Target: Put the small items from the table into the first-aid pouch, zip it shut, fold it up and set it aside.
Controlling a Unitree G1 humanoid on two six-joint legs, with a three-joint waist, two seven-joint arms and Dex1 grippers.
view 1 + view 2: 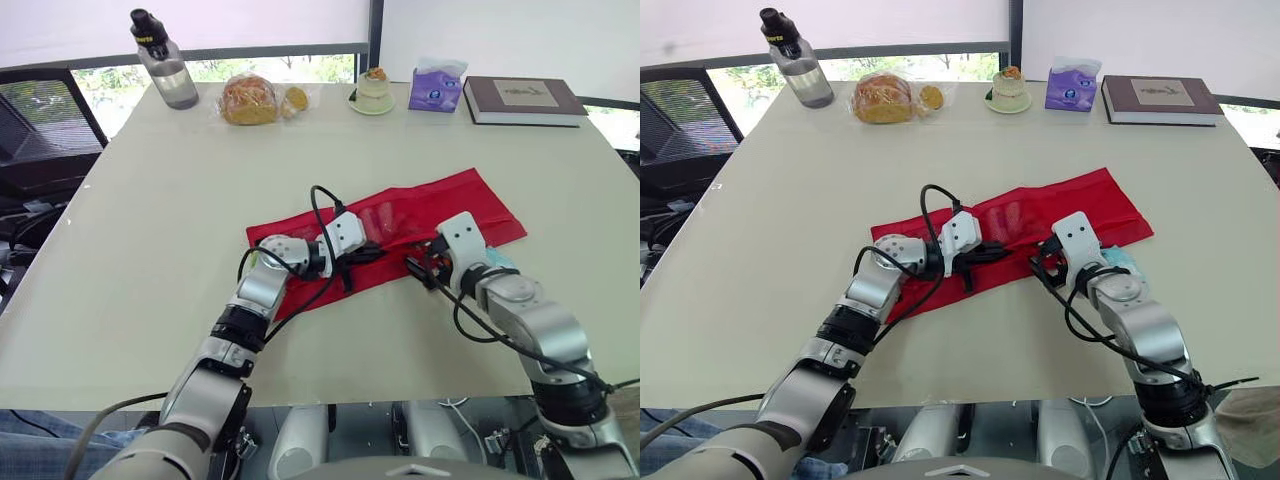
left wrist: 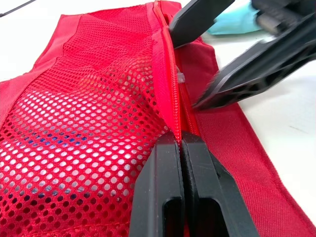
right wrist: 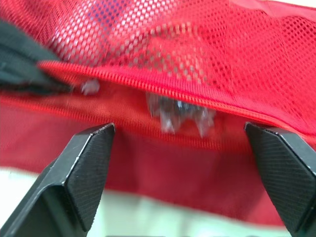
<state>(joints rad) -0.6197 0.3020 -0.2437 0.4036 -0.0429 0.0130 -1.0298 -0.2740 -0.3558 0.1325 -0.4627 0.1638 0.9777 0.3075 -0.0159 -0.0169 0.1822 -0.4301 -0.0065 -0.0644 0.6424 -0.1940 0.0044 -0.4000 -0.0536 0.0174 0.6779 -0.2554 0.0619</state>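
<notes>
Left gripper, jaws tight on toothed zipper of red mesh pouch; right gripper, jaws wide.

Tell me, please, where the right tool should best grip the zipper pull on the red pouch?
Probably the small pale zipper pull hanging off the zip line, approached from the robot's side of the pouch: the open right tool is near it, while the left tool pins the seam.

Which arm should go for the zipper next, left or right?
Right. The left tool is shut on the pouch at its zipper edge, pinning it. The right tool is open and faces the zipper, so it is probably freer to pull.
</notes>
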